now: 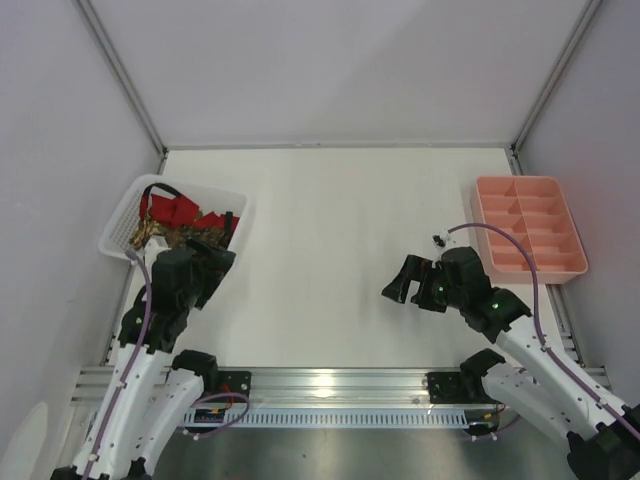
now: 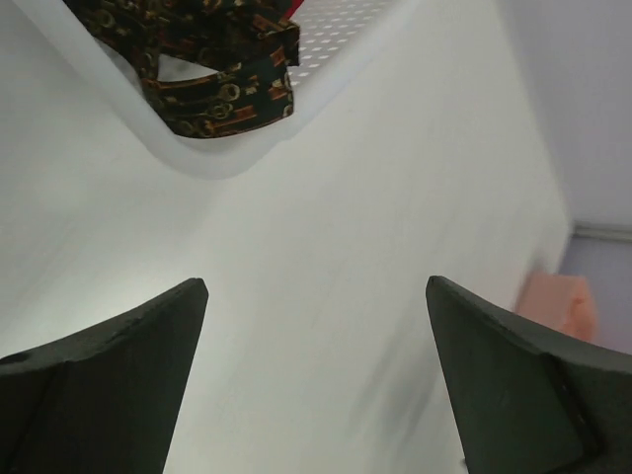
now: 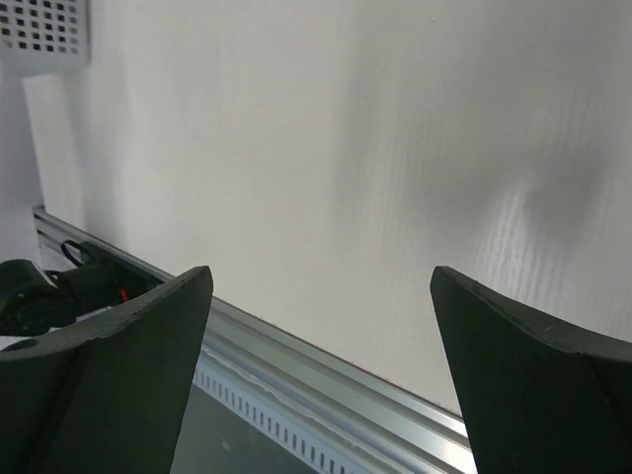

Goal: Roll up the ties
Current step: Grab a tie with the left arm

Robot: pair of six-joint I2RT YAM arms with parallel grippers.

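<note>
The ties lie bunched in a white perforated basket at the table's left. A red tie is at the back and a dark brown patterned tie is at the front. My left gripper hovers just in front of the basket's near corner, open, with only bare table between its fingers. My right gripper hangs open over the table's right half, far from the basket, with nothing in it.
A pink compartment tray stands at the right edge. The basket's rim is close ahead of the left fingers. A metal rail runs along the table's near edge. White walls enclose the table.
</note>
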